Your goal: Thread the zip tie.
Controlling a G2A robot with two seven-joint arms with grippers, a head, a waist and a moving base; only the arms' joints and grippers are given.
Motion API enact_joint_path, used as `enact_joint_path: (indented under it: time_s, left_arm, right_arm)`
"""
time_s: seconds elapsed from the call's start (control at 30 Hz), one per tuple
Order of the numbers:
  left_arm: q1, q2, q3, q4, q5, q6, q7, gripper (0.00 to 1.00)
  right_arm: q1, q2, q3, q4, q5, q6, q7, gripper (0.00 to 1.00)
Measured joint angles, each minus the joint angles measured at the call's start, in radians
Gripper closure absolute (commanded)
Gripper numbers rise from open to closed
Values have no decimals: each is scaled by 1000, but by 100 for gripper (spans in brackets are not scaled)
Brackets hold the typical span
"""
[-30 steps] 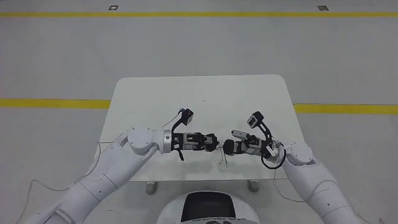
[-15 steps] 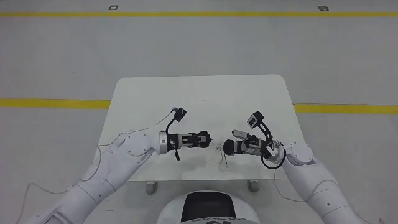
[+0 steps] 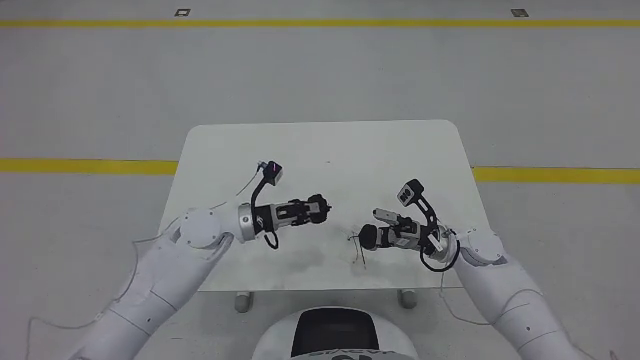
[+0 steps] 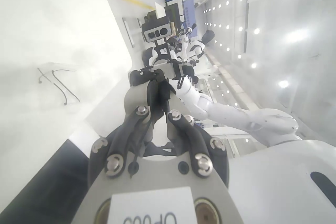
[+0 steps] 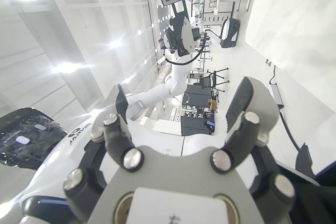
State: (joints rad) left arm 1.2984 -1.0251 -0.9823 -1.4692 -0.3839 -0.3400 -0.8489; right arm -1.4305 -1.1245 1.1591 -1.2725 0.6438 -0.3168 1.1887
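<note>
The zip tie lies on the white desk near its front edge, just beside the right jaws, which gape open and hold nothing. The left jaws, pressed shut, have drawn back from the tie since a second ago, widening the gap between the two.

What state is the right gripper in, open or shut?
Open. In the right wrist view the right gripper has its fingers spread wide apart, with nothing held between them.
</note>
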Motion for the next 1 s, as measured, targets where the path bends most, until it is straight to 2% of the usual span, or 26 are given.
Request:
enact_joint_path:
  time_s: [0.1,0.2,0.33,0.43,0.73,0.8,1.0]
  left_arm:
    - [1,-1,-2,0,-2,0,-2,100]
    - [1,0,-1,0,-1,0,-1,100]
    - [1,0,-1,0,-1,0,-1,100]
    - [1,0,-1,0,-1,0,-1,100]
    - [1,0,-1,0,-1,0,-1,100]
    - [1,0,-1,0,-1,0,-1,100]
    - [1,0,-1,0,-1,0,-1,100]
  right_arm:
    - [1,13,21,-41,-136,31,-85,0]
    - [-13,30,45,-113,-309,106,-142,0]
    - [-39,48,51,-234,-498,219,-164,0]
    - [-55,55,36,-311,-593,237,-148,0]
    - [-53,56,29,-323,-622,243,-160,0]
    - [-45,57,15,-341,-675,274,-173,0]
    - [17,56,-60,-391,-848,440,-140,0]
